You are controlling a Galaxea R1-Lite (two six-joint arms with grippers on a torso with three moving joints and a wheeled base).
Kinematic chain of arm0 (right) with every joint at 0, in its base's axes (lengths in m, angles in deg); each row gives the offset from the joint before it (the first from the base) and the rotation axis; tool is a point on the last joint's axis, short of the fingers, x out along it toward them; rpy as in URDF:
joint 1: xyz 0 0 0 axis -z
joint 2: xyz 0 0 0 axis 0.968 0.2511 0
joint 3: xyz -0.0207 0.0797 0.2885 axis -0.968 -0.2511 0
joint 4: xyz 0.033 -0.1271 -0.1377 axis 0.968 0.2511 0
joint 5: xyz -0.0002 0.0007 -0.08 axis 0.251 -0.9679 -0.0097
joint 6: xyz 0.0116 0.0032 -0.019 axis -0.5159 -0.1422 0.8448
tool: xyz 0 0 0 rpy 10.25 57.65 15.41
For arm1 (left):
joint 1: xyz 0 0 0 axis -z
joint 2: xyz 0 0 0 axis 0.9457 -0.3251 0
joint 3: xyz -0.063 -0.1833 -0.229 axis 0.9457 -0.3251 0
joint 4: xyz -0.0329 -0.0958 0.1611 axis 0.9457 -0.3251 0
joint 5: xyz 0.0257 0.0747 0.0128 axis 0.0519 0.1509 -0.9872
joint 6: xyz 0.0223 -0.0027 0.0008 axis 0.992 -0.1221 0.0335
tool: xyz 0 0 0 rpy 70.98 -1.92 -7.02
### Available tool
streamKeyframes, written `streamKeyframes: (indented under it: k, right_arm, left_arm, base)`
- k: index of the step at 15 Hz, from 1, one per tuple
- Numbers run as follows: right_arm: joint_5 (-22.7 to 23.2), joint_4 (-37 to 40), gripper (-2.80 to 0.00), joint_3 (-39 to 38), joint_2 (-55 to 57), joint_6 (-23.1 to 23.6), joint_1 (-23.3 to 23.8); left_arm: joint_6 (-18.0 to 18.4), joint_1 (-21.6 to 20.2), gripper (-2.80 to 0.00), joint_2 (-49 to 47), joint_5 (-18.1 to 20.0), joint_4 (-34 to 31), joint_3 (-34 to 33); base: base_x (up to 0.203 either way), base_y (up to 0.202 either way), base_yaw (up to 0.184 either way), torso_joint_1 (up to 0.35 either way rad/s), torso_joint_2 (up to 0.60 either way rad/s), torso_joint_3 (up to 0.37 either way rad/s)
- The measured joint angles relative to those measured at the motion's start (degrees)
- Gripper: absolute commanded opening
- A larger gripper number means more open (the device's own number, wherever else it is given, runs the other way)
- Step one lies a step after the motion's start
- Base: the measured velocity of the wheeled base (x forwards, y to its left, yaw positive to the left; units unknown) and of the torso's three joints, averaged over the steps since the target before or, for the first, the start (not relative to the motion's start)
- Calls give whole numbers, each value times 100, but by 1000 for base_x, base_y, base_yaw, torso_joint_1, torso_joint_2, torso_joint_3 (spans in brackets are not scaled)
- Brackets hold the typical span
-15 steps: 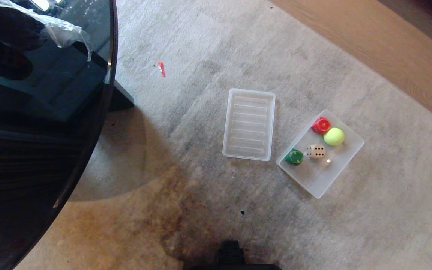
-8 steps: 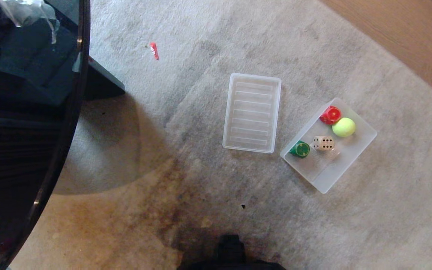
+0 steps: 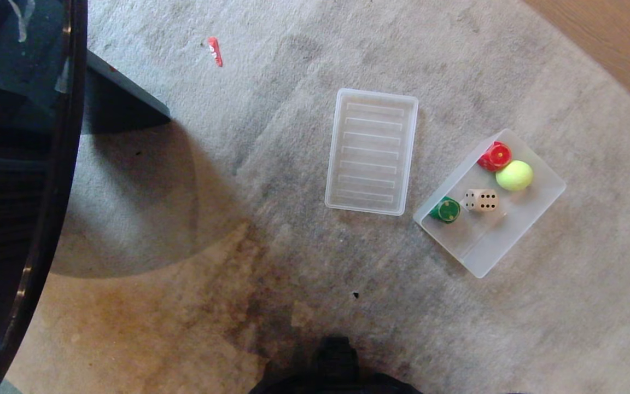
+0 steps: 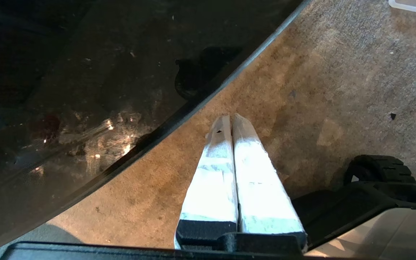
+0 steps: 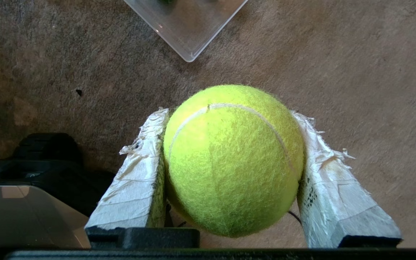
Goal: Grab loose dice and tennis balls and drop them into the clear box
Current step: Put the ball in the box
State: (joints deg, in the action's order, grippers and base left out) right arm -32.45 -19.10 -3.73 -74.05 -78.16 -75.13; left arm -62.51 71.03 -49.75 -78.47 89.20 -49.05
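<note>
**Ball held, box lies ahead and to the right**

The clear box (image 3: 539, 210) is seen on the carpet (image 3: 271, 137), right of centre, nearer the right arm, its long axis running diagonally. One tennis ball (image 3: 514, 175) and a beige die (image 3: 480, 200) already lie inside. A second tennis ball (image 5: 231, 159) is clamped in the right gripper (image 5: 229, 119), short of the box corner. The left gripper (image 4: 229, 121) is pressed closed, empty.

We look down on a lived-in home room: a worn, stained grey carpet (image 3: 304, 262) over a wooden floor (image 3: 621, 49), with a dark glass table (image 3: 14, 180) along the carpet's left edge.
</note>
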Motion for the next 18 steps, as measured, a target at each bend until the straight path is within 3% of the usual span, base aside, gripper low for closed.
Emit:
streamKeyframes:
  k: [6, 11, 16, 18]
  right_arm:
    - [5, 97, -280, 47, 5, -40, 0]
    - [-6, 1390, -280, 1179, 326, -221, 0]
    - [-6, 1178, -280, 1354, 567, -377, 5]
    - [-9, 883, -280, 1477, 1177, -551, 0]
  left_arm:
    - [-1, 0, -280, 0, 0, -2, 0]
    - [0, 0, -280, 0, -1, -2, 0]
    - [0, 0, -280, 0, -2, -2, 0]
    - [2, 0, -280, 0, 0, -2, 0]
  base:
    - [0, 0, 0, 0, 0, 0]
    - [0, 0, 0, 0, 0, 0]
    - [0, 0, 0, 0, 0, 0]
    - [0, 0, 0, 0, 0, 0]
